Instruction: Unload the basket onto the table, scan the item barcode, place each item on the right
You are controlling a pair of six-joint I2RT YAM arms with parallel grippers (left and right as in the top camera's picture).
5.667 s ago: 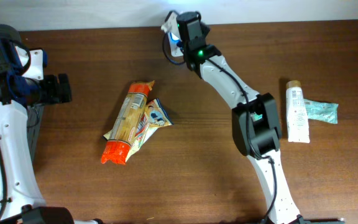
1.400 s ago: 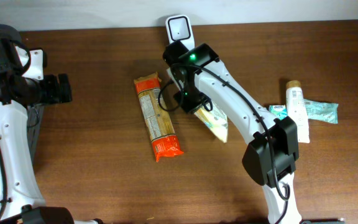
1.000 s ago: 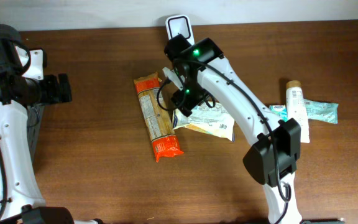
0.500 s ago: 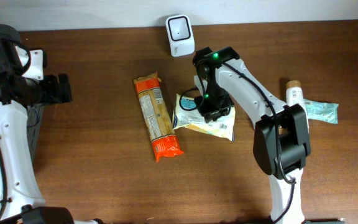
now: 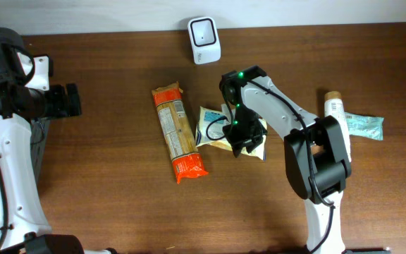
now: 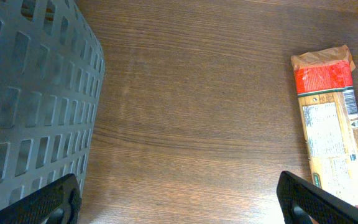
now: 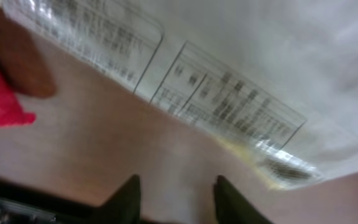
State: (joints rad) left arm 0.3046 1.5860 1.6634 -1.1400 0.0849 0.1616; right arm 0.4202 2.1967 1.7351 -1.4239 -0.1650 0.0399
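The white barcode scanner (image 5: 204, 31) stands at the table's back edge. A white and yellow packet (image 5: 213, 125) lies flat on the table in front of it. My right gripper (image 5: 247, 141) hovers low over the packet's right end. In the blurred right wrist view its two dark fingertips (image 7: 126, 198) stand apart with only bare wood between them, and the packet's printed label (image 7: 229, 106) is just ahead of my right gripper (image 7: 176, 199). My left gripper (image 5: 65, 101) stays at the far left, wide open (image 6: 182, 202) and empty.
A long orange pasta pack (image 5: 178, 132) lies left of the packet and shows in the left wrist view (image 6: 328, 130). A white tube (image 5: 335, 116) and a teal packet (image 5: 366, 125) lie at the right. A grey slotted basket (image 6: 30, 93) is beside the left gripper.
The right gripper came down from near the scanner, closed on the white packet by the pasta pack, shifted it a little to the right, let go and slid to its right end. The left arm stayed still.
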